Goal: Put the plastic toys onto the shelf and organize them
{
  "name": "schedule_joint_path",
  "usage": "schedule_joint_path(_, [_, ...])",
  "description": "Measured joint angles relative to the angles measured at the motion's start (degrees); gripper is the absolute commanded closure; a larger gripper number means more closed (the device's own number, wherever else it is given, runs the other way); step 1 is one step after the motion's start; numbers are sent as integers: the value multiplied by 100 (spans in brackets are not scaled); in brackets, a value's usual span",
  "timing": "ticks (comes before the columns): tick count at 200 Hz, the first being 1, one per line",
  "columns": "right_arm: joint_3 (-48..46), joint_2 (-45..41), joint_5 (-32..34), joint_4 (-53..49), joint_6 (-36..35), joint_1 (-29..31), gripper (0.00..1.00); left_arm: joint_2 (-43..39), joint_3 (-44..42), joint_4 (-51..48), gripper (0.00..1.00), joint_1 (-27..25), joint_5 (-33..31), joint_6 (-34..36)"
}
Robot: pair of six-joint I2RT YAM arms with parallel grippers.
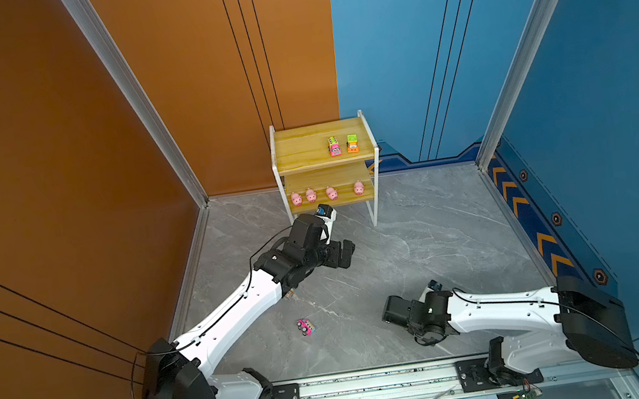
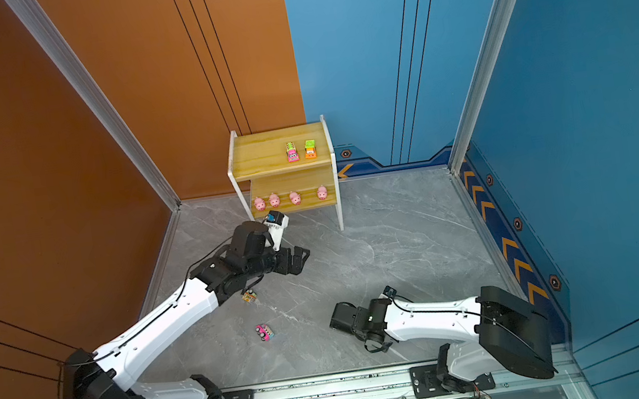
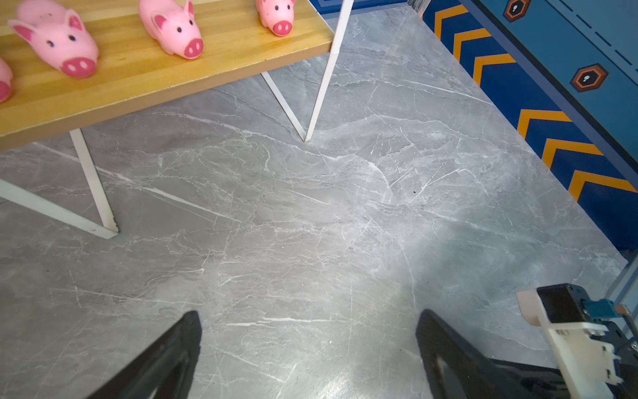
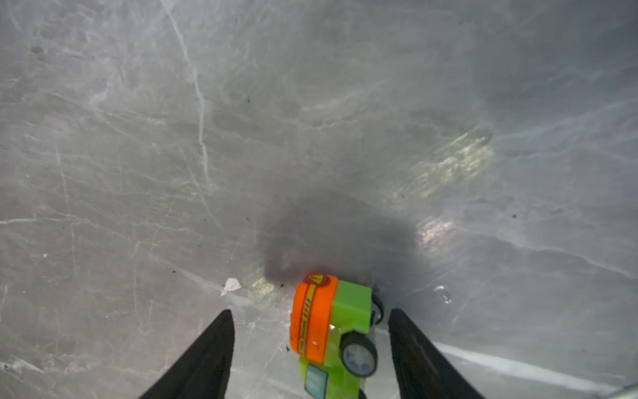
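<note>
We see bright, even light in both top views, and the colors look clear. The gray floor (image 1: pixel 420 246) has only soft shadows. The right wrist view is dimmer and a bit fuzzy. There a dark shadow lies beside the green and orange car (image 4: pixel 331 328), with shiny spots of glare near it. In the left wrist view the pink pigs (image 3: pixel 57 41) look sharp, and the floor shines white close to the black fingers (image 3: pixel 165 355).
</note>
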Motion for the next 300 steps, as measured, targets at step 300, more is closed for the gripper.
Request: schedule_joint_path(300, [1987,2920,-1327,4140,-2363,-1600,60,-232,9,20,2,1482,459,-271])
